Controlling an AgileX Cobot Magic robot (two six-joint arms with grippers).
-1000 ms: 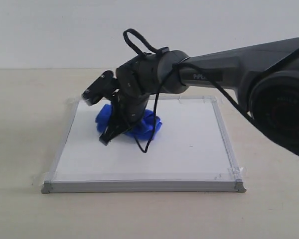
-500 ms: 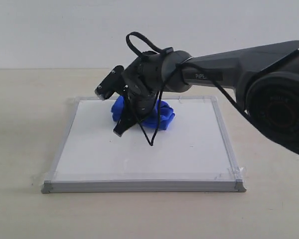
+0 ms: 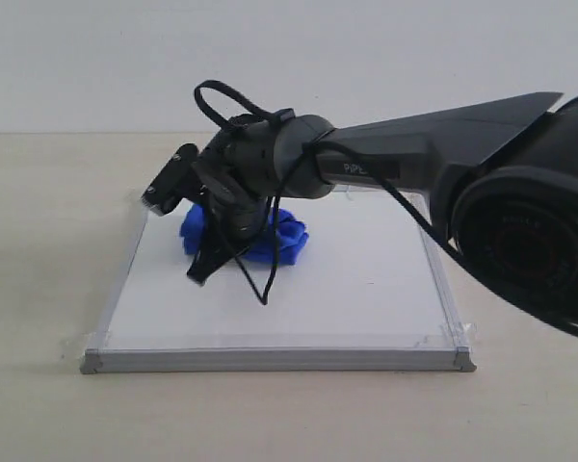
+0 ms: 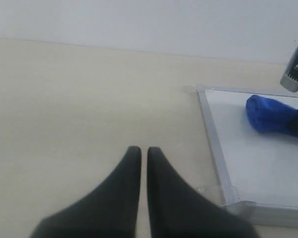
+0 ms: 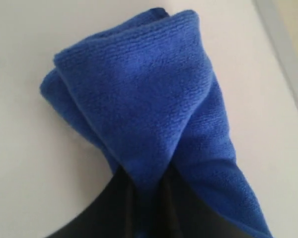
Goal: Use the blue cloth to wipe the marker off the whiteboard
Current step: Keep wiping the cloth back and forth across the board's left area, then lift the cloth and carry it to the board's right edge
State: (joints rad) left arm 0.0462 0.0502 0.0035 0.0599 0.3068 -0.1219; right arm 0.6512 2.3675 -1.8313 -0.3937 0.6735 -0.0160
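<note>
The whiteboard (image 3: 356, 289) lies flat on the tan table, grey frame all round. The blue cloth (image 3: 279, 241) rests bundled on its far left part. My right gripper (image 3: 217, 258) reaches across from the right and is shut on the blue cloth (image 5: 149, 109), pressing it onto the white surface. The cloth (image 4: 270, 114) and the board's frame (image 4: 213, 144) also show in the left wrist view. My left gripper (image 4: 140, 151) hovers over bare table left of the board, shut and holding nothing. No red marker line shows anywhere on the board.
The right arm (image 3: 433, 154) stretches over the board's far right part. A loose black cable (image 3: 263, 289) hangs from the wrist down to the board. Clear tape (image 3: 443, 337) holds the board's corners. A pale wall stands behind the table.
The right gripper slid the cloth toward the far right of the board, then back left; it now sits further left than half a second ago.
</note>
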